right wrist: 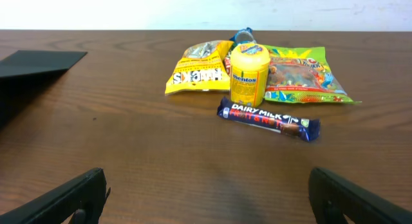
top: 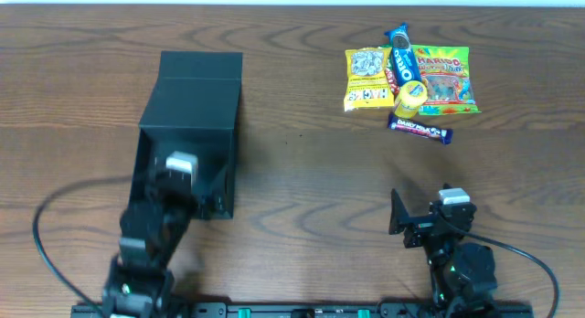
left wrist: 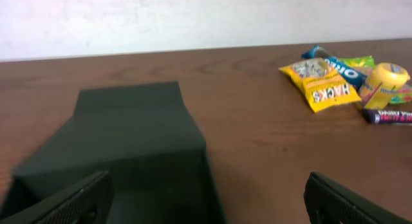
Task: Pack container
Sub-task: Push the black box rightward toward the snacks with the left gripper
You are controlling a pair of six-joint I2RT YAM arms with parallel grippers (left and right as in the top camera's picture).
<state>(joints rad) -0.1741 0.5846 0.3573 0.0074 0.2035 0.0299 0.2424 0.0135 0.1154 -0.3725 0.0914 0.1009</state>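
Note:
The container [top: 192,126] is a dark box at the table's left, with its flap lid [top: 201,64] open toward the far side. It fills the lower left of the left wrist view [left wrist: 129,140]. My left gripper [top: 178,176] hovers over the box's near end, open and empty [left wrist: 206,205]. My right gripper [top: 430,210] is open and empty above bare table [right wrist: 209,198]. The snacks lie in a pile well ahead of it.
The pile at the far right holds a yellow Hacks packet [top: 367,79], an Oreo roll [top: 402,58], a Haribo bag [top: 445,79], a yellow Mentos tub [top: 409,97] and a Dairy Milk bar [top: 420,129]. The bar lies nearest [right wrist: 267,119].

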